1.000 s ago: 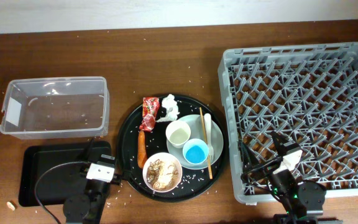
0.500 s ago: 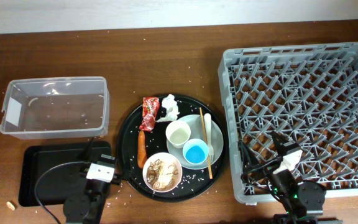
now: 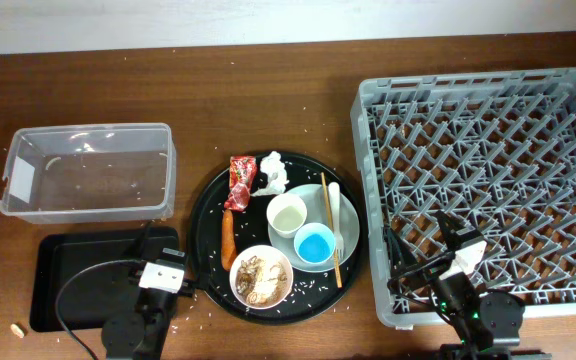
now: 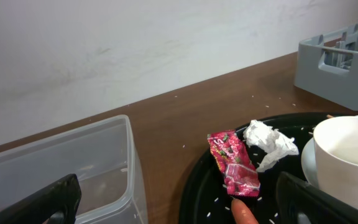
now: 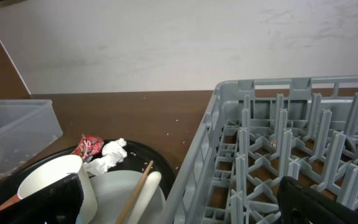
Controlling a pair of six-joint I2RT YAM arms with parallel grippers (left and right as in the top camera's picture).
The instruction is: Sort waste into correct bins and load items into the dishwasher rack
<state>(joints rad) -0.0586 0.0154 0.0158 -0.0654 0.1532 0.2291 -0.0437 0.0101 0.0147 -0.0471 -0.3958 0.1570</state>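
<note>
Everything to be sorted is being carried on the round black tray [image 3: 208,215] in the middle of the tabletop [image 3: 268,80], between the clear tub [image 3: 88,128] and the dishwasher rack [image 3: 488,180]. The left gripper [image 4: 179,205] and the right gripper [image 5: 185,202] are both being held wide apart, with nothing between the fingers. The red wrapper [image 4: 234,163] and the crumpled tissue [image 4: 269,142], lying just beside each other at the tray's far edge, are being judged light and soft. The wrapper looks thin and probably slippery, so a pinch across its puffed middle is being favoured, while any raised fold of the tissue would serve. The white cup [image 3: 288,214] is being taken as hard, smooth and breakable, and its rim is being judged the safest hold.
</note>
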